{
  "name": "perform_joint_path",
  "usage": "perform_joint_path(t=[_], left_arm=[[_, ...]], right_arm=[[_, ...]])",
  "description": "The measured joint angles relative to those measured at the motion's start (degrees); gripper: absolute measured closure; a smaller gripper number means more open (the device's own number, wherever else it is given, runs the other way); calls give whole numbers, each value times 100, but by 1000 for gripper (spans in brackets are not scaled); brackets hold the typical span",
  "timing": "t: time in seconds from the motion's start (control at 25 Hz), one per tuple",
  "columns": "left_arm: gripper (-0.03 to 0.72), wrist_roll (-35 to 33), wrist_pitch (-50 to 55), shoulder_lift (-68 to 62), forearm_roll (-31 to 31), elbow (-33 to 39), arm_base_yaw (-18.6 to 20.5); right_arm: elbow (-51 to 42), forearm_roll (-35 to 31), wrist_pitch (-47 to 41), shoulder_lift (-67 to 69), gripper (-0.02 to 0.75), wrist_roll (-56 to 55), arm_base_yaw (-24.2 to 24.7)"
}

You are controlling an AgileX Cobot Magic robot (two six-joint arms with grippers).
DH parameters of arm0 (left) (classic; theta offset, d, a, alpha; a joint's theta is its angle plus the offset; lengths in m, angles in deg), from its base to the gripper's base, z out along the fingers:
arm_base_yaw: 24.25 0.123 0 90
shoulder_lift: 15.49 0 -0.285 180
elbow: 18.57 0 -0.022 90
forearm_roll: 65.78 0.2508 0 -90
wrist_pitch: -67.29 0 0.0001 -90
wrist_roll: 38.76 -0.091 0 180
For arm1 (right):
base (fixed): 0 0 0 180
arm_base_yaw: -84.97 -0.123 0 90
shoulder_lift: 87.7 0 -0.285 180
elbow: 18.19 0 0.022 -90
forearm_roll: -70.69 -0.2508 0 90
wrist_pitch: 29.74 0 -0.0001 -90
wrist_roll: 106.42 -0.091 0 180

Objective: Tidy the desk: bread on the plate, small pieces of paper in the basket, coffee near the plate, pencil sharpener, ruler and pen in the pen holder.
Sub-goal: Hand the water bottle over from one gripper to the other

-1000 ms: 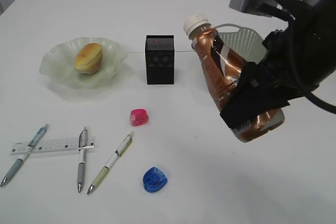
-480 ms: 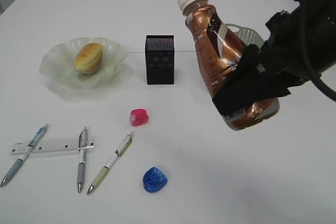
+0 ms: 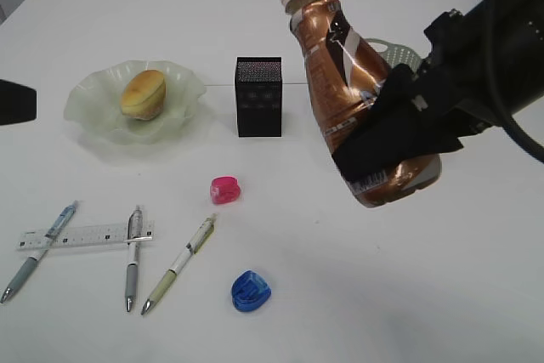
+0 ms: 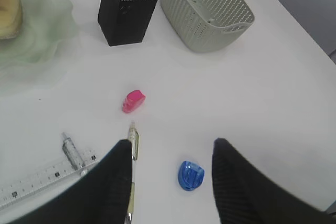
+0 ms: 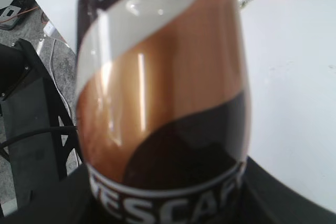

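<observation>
White desk: coffee in right fingers, left fingers apart, empty.

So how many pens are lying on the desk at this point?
3, all at the front left. One blue-grey pen lies across the ruler's left end, a grey one crosses its right end, and a cream one lies just right of that. None seem hidden.

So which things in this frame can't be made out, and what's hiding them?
- Basket in the exterior view: mostly hidden behind the coffee bottle and the right arm.
- Basket contents: the left wrist view shows only part of the inside, so any paper wads cannot be confirmed.
- Right claw: its fingertips are covered by the bottle in the right wrist view.
- Ruler: cut off by the left wrist view's edge and a finger.
</observation>
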Motion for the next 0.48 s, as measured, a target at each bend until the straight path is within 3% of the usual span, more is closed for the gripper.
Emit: perform_joint_path(t=[0.24,0.48], left_arm=[[328,-267,-13,-775,-93,-455,0],[328,-903,-51,-1052,-1048,-506,0]], right_arm=[[0,-343,-10,0,334,353,0],[0,-679,-31,0,335,704,0]])
